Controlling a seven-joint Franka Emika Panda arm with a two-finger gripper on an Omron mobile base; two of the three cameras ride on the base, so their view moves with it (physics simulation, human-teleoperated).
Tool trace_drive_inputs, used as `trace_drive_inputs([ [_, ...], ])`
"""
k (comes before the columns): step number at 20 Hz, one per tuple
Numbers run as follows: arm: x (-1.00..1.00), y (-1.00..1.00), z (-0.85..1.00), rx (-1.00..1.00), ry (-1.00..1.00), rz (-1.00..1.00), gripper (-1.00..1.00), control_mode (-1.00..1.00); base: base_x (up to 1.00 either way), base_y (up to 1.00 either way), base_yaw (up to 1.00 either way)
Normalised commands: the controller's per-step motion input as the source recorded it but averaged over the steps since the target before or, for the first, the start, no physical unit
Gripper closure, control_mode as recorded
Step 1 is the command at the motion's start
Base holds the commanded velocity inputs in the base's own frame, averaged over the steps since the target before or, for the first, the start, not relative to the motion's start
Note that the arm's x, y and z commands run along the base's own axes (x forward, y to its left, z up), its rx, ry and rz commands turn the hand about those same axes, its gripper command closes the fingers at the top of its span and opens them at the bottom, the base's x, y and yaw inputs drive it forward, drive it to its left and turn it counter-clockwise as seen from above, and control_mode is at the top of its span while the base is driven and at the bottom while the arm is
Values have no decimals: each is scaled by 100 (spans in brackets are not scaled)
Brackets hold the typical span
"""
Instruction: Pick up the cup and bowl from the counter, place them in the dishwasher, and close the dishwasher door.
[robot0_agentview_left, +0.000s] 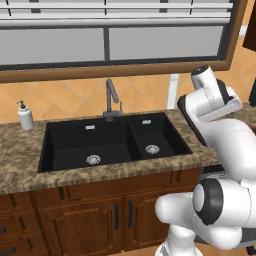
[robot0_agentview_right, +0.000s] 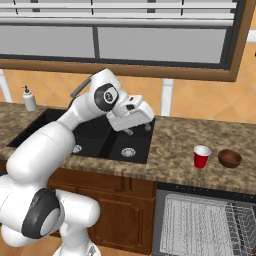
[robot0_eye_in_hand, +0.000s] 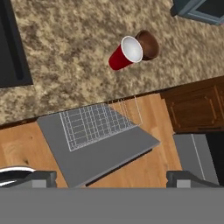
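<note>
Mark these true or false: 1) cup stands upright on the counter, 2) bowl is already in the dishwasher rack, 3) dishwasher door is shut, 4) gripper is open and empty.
1) True: the red cup stands upright on the counter.
2) False: the brown bowl sits on the counter beside the cup; the rack holds neither.
3) False: the dishwasher door is folded down, with the rack showing.
4) True: the gripper hangs open above the counter, holding nothing.

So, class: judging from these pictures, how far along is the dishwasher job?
Done: the dishwasher door lies open, rack exposed. In hand: nothing; the gripper is open above the counter. Left: the cup and bowl stand on the counter; both need loading, then the door closing.
</note>
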Motion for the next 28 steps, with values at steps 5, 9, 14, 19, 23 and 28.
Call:
trace_drive_inputs([
  [5, 0, -2, 0, 1, 0, 0, -100, -100, 0, 0, 0],
  [9, 9, -71, -9, 44, -4, 10, -100, -100, 0, 0, 0],
  [14, 23, -69, -12, 27, 0, 18, -100, -100, 0, 0, 0],
  [19, 27, -2, -4, 0, 0, 3, -100, -100, 0, 0, 0],
  [23, 38, -46, -21, 0, 0, 7, -100, -100, 0, 0, 0],
  [28, 34, -46, -29, 0, 0, 5, -100, -100, 0, 0, 0],
])
